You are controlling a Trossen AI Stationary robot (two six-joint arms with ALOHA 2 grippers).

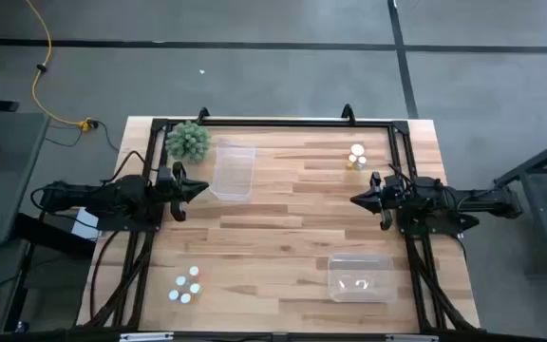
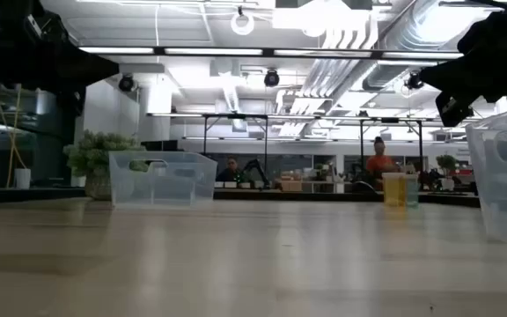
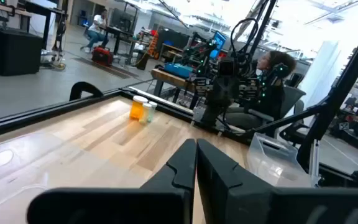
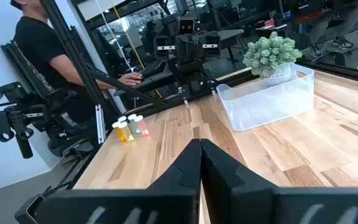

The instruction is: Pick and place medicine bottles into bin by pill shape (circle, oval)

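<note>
Bottles first: we find the medicine bottles in two separate clusters on the wooden table. One cluster, yellow-orange and white, stands near the far edge, just beyond and to one side of the right gripper. The other cluster, pale caps with one reddish, stands near the front edge on the left arm's side, well apart from the left gripper.

We observe both grippers raised above the table, pointing at each other across its middle. In the left wrist view the left gripper's fingers are pressed together with no gap and nothing between them. In the right wrist view the right gripper's fingers are likewise closed tip to tip, holding nothing.

We note two clear bins. One bin lies just ahead of the left fingertips and slightly toward the far edge, with a green spiky plant beside it at the far corner. The other bin lies near the front edge on the right arm's side, well short of the right fingertips. No bottle is seen touching either gripper.

Ahead of the right fingers, the right wrist view shows the front cluster beside the table frame, the first bin and the plant. The left wrist view shows the far cluster well ahead of the left fingers. A person is seated beyond the table.
</note>
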